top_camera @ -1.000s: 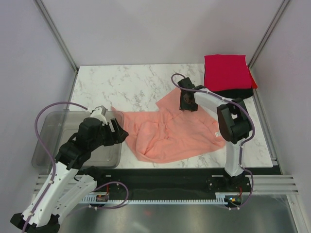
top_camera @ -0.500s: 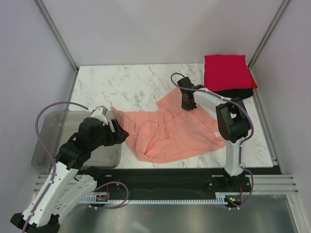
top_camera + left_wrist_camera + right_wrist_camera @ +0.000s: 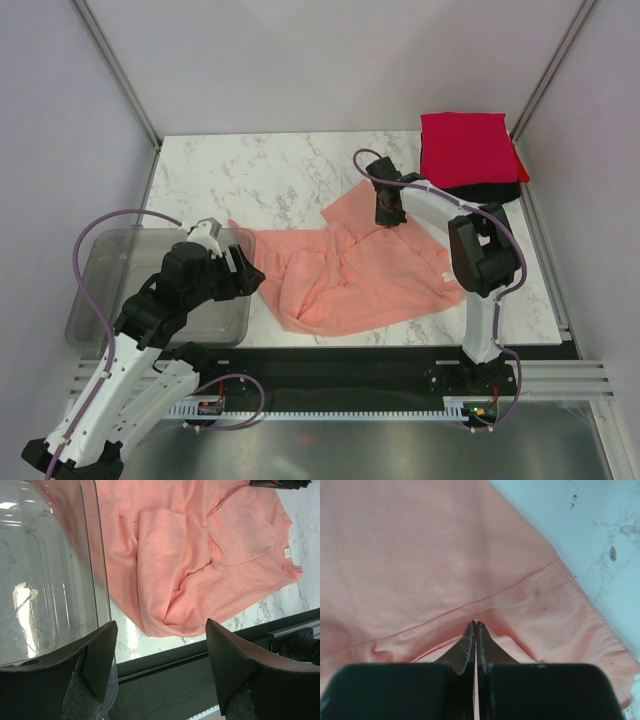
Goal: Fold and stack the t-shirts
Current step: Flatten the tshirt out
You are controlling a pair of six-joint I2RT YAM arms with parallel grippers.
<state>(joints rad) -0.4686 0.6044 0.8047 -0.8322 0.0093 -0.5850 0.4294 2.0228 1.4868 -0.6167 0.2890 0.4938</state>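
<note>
Lying crumpled in the middle of the top view, the salmon-pink t-shirt (image 3: 350, 275) spreads over the marble table (image 3: 260, 180) – the right gripper (image 3: 388, 215) is closed on its upper edge, and the right wrist view shows a small fold of cloth pinched there. At the upper right of the frame the red t-shirt (image 3: 465, 145) sits folded on the black t-shirt (image 3: 490, 190). At the lower left the left gripper (image 3: 159, 630) hangs wide apart, holding nothing – it is above the right rim of the grey plastic tub (image 3: 100, 290), just beside the salmon shirt's left edge.
</note>
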